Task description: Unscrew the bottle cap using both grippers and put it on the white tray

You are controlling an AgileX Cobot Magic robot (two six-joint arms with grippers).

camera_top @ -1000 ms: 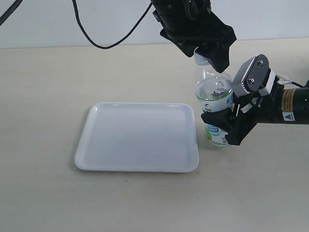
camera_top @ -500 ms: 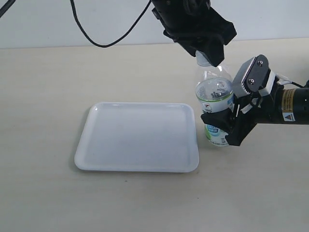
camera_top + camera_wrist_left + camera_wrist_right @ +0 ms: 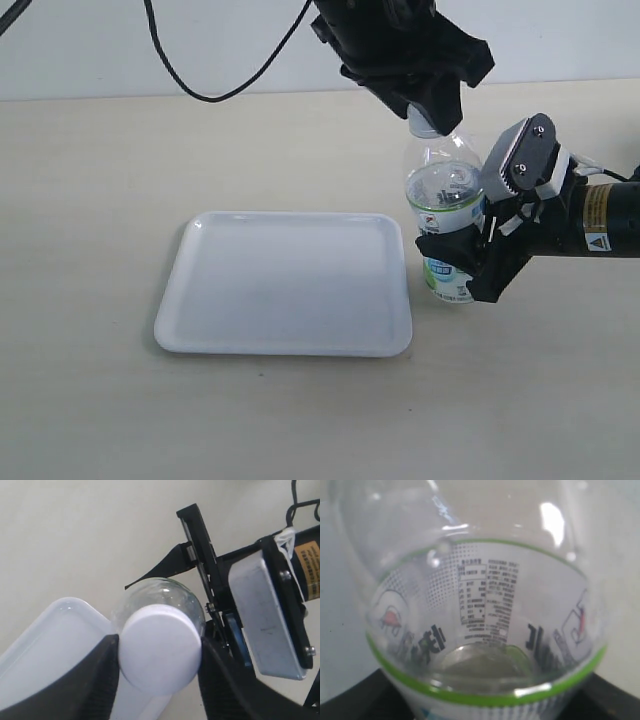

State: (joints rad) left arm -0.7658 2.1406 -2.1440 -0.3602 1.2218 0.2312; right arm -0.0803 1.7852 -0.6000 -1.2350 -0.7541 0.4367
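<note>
Two robot claws work on one small clear plastic drink bottle (image 3: 445, 190) with a white, green and blue label, which stands upright on the pale beige tabletop (image 3: 100, 170) just beside the right edge of the flat glossy white rectangular tray (image 3: 200, 320). The right gripper (image 3: 458, 235), black with a grey-white block and a yellow-white label, reaches in from the side and is clamped around the bottle's labelled body. The all-black left gripper (image 3: 430, 112) comes down from above onto the neck. In the left wrist view its two black fingers (image 3: 95, 685) press against opposite sides of the small round white plastic screw cap (image 3: 160, 656), narrowed to the cap's width. The cap sits on the bottle's neck. A black cable (image 3: 200, 90) loops behind the tray.
</note>
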